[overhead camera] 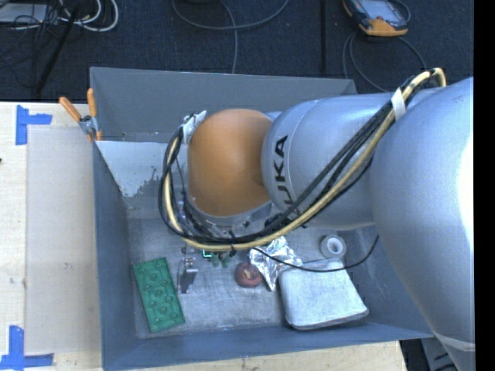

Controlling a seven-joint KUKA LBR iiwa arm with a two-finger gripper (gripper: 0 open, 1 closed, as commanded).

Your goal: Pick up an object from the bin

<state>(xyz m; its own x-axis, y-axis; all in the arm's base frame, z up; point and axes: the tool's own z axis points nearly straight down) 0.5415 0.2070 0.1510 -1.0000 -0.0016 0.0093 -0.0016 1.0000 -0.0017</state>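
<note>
Camera view: bin (113,238) with green brick (158,294), foil (268,262)

Arm low in the grey bin (112,269), claw beside a green brick.
The arm (325,161) reaches in from the right, its orange cover (228,161) above the bin's middle and looped with black and yellow cables (166,184). Below it the claw (186,277) hangs close to the bin floor, just right of a flat green studded brick (158,294) (it lies in the near left corner). Further right lie a small brown round thing (247,276), crumpled foil (271,260), a pale grey pad (321,300) and a white ring (333,246).
</note>
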